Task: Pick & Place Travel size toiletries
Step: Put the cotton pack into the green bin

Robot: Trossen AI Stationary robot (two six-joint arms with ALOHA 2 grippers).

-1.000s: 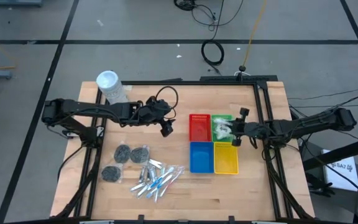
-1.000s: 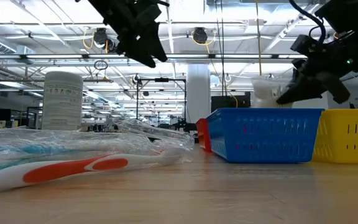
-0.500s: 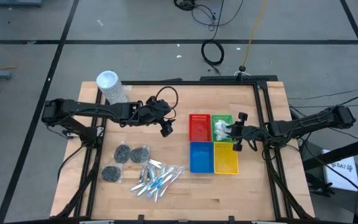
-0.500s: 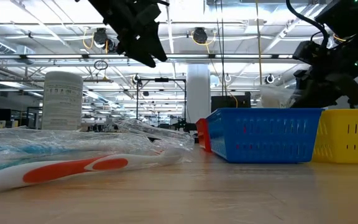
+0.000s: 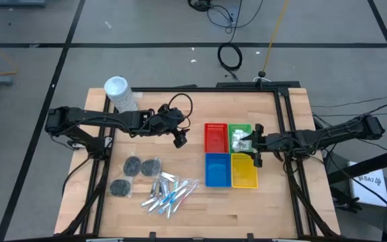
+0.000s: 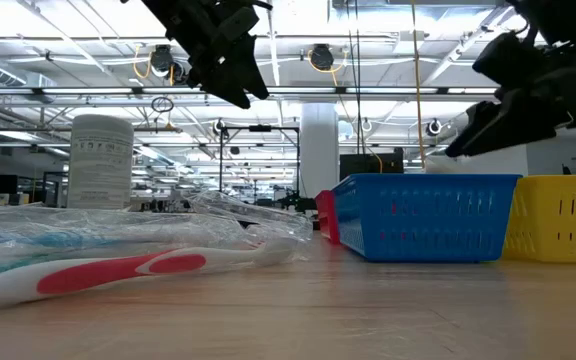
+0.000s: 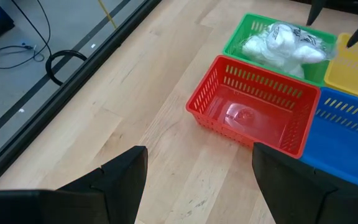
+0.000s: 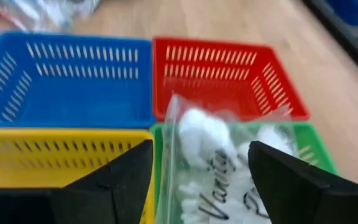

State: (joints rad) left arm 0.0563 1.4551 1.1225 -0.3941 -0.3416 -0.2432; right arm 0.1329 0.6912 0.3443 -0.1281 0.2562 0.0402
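Note:
White packets in clear wrap (image 5: 241, 140) lie in the green tray (image 5: 233, 128); in the right wrist view the top one (image 8: 219, 146) lies below my fingers. My right gripper (image 5: 255, 143) hangs open above the green tray's edge toward the yellow tray, touching nothing. Three dark grey round bundles (image 5: 142, 166) and a heap of clear-wrapped sticks (image 5: 170, 191) lie on the table at the near left. My left gripper (image 5: 179, 140) waits open above the bare wood left of the red tray (image 7: 253, 115).
The red (image 5: 216, 138), blue (image 5: 217, 169) and yellow (image 5: 244, 170) trays join the green one in a square block. A tall white tub (image 5: 119, 93) stands at the far left corner. Black frame rails (image 5: 282, 121) run along the table's edges. Bare wood lies between the trays and the sticks.
My right gripper has opened and let go of a clear-wrapped white packet, which has dropped into the green tray. The gripper has then moved a little sideways above the trays.

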